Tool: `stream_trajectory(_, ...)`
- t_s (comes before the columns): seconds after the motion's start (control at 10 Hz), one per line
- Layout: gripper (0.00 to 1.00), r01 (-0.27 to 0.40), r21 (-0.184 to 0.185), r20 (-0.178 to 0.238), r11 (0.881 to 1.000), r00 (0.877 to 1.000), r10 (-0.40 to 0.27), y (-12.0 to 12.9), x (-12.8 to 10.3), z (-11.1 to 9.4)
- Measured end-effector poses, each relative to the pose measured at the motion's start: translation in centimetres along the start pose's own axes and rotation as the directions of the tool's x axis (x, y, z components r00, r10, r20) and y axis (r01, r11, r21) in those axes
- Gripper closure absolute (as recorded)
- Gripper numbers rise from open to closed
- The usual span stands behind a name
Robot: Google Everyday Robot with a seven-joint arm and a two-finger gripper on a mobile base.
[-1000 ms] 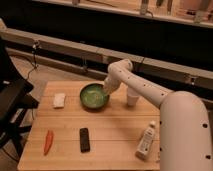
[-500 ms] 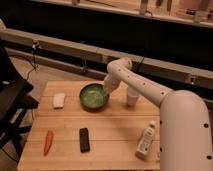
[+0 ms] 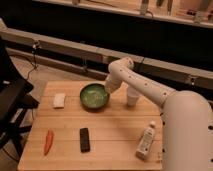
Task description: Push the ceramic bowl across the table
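The green ceramic bowl (image 3: 95, 96) sits on the light wooden table (image 3: 115, 131), in the far middle part of the top. My white arm reaches in from the right and bends down at the far edge. My gripper (image 3: 109, 89) is at the bowl's right rim, touching or just beside it.
A small white cup (image 3: 132, 96) stands right of the bowl, next to the arm. A white block (image 3: 59, 100) lies left of the bowl. An orange carrot (image 3: 48, 142) and a black remote (image 3: 85, 139) lie near the front. A white bottle (image 3: 145, 140) lies front right. A black chair (image 3: 10, 100) stands left.
The bowl is still in the same place with the gripper behind it at its right rim. The other items have not moved.
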Motion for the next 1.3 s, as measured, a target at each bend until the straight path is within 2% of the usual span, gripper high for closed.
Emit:
stream_trajectory(0.3,0.96,-0.061,0.004,-0.015,0.998,0.998,0.061,1.7,1.1,-0.2)
stream_trajectory(0.6,0.96,-0.089,-0.035,-0.005,0.995,0.996,0.088,2.7,1.5,0.8)
stream_trajectory(0.8,0.96,-0.086,-0.087,0.033,0.992,0.995,0.09,3.3,1.2,3.4)
stream_trajectory(1.0,0.96,-0.079,-0.123,0.067,0.989,0.994,0.088,3.6,0.8,4.8)
stream_trajectory(1.2,0.89,-0.042,-0.142,0.102,0.989,0.993,0.057,3.1,-0.2,5.7)
stream_trajectory(1.3,0.9,-0.034,-0.134,0.096,0.99,0.994,0.047,2.8,-0.4,5.6)
